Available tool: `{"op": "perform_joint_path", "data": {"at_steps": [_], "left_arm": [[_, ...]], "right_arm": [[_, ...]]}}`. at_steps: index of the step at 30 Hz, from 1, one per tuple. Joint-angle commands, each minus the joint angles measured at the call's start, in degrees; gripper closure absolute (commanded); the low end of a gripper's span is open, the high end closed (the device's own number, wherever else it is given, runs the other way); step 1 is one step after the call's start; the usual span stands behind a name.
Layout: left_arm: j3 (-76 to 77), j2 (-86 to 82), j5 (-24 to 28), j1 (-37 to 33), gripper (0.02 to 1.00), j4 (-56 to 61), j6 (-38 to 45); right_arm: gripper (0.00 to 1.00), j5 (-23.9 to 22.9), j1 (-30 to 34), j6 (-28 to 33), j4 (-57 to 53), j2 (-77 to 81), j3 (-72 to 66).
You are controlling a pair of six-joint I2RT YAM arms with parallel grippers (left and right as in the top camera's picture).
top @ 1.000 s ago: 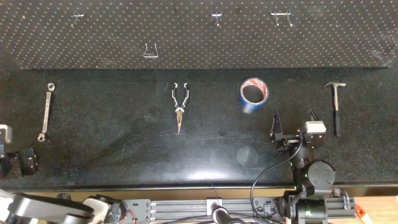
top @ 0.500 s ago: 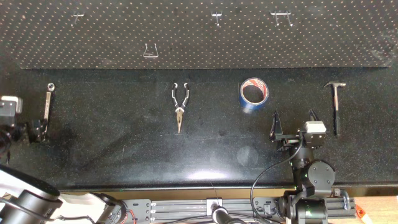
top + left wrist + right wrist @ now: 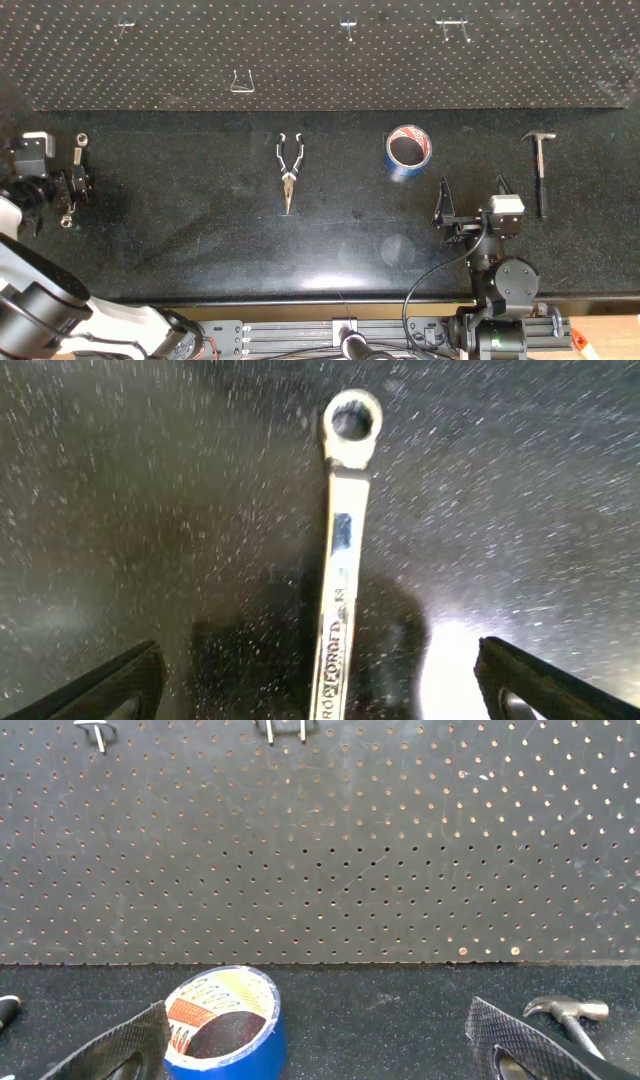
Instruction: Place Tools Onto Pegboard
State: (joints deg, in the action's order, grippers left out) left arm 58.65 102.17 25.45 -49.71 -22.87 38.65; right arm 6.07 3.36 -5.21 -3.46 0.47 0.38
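A silver wrench (image 3: 81,141) lies on the black table at the far left. My left gripper (image 3: 72,182) hovers over its shaft, open; in the left wrist view the wrench (image 3: 340,560) runs between the two spread fingertips (image 3: 110,685). Pliers (image 3: 289,172), a blue tape roll (image 3: 407,152) and a hammer (image 3: 540,170) lie in a row to the right. My right gripper (image 3: 472,198) stands open near the front edge, between tape and hammer, holding nothing. Its wrist view shows the tape roll (image 3: 225,1020) and the hammer head (image 3: 570,1012) ahead.
The pegboard (image 3: 320,60) spans the back, with metal hooks at the far left (image 3: 124,28), lower left (image 3: 241,82), centre (image 3: 347,27) and right (image 3: 452,28). The table's front edge runs just behind the arms' bases.
My left arm has swung in and down from the table's front-left corner and now sits over the wrench. The right arm and the tools have not moved.
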Motion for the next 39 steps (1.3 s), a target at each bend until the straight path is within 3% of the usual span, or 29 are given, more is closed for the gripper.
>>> {"op": "perform_joint_path", "data": {"at_steps": [1,11,15,18,19,22,25,33,39], "left_arm": [[0.5,2.8,-2.8,-0.1,0.025,-0.3,-0.9],[0.5,3.1,-6.3,0.0,0.023,-2.0,1.3],[0.5,3.1,-7.3,0.9,0.023,-5.0,10.3],[0.5,3.1,-7.5,1.5,0.023,-5.0,10.3],[0.5,3.3,-7.5,1.5,0.163,-4.8,10.3],[0.5,3.3,-7.5,1.5,0.428,-4.8,9.6],[0.5,3.3,-7.5,1.4,0.509,-3.6,2.0],[0.5,3.3,-8.3,1.4,0.711,-3.5,-1.0],[0.5,3.3,-8.3,1.4,0.755,-4.6,-0.9]], "right_arm": [[0.036,-0.3,-0.3,0.8,-0.3,-0.4,-0.2],[0.038,-0.3,-0.3,0.8,-0.3,-0.4,-0.2],[0.036,-0.3,-0.3,0.8,-0.3,-0.4,-0.2],[0.036,-0.3,-0.3,0.8,-0.3,-0.4,-0.2],[0.036,-0.3,-0.3,0.8,-0.3,-0.4,-0.2],[0.036,-0.3,-0.3,0.8,-0.3,-0.4,-0.2],[0.036,-0.3,-0.3,0.8,-0.3,-0.4,-0.2],[0.036,-0.3,-0.3,0.8,-0.3,-0.4,-0.2],[0.04,-0.3,-0.3,0.8,-0.3,-0.4,-0.2]]}}
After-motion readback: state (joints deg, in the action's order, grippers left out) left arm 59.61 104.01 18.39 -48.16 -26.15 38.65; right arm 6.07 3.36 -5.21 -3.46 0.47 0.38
